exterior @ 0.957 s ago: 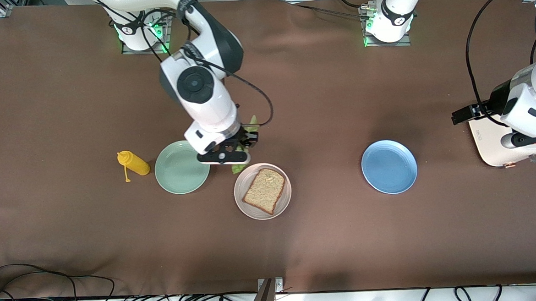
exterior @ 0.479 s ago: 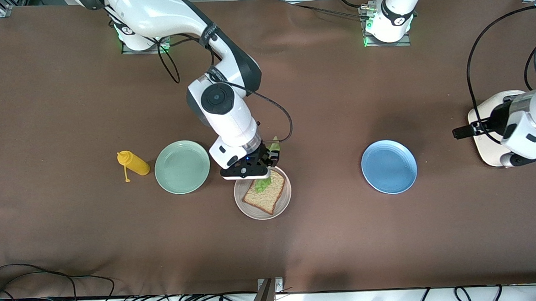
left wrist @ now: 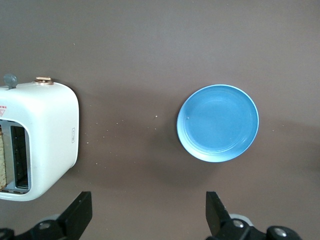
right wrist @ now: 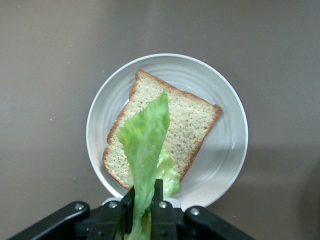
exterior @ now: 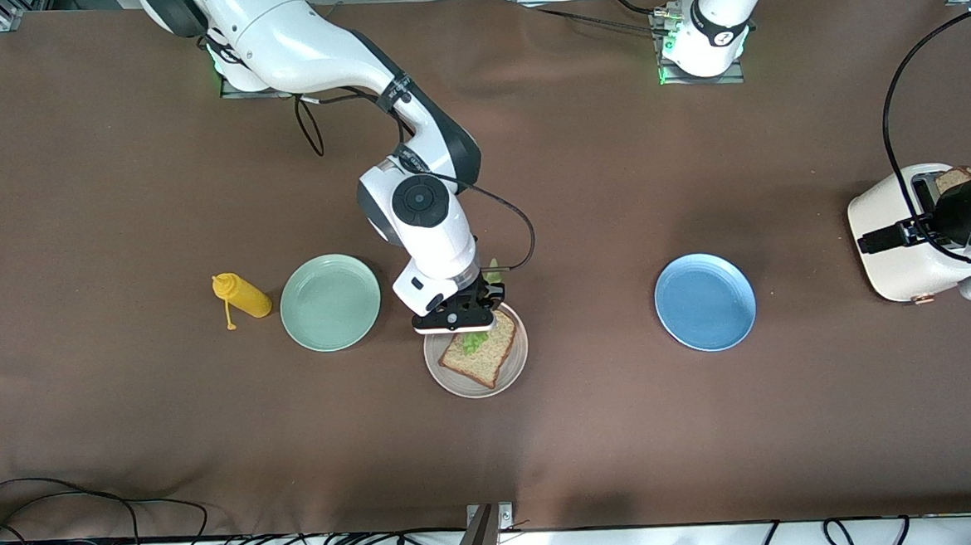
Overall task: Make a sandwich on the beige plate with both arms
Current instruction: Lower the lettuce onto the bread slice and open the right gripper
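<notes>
Bread slice (exterior: 479,349) on beige plate (exterior: 438,372) — brown cloth-covered table (exterior: 572,176), seemingly.

Glossy white arms (exterior: 421,226), grey joints, black cables

Brown table (exterior: 627,431): beige plate (exterior: 437,373), mint plate (exterior: 330,302), blue plate (exterior: 705,302), mustard bottle (exterior: 242,296), toaster (exterior: 895,244).

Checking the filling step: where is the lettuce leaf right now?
The lettuce leaf hangs from the shut right pincer, over the bread slice on the beige plate, beside the mint green plate.
</notes>
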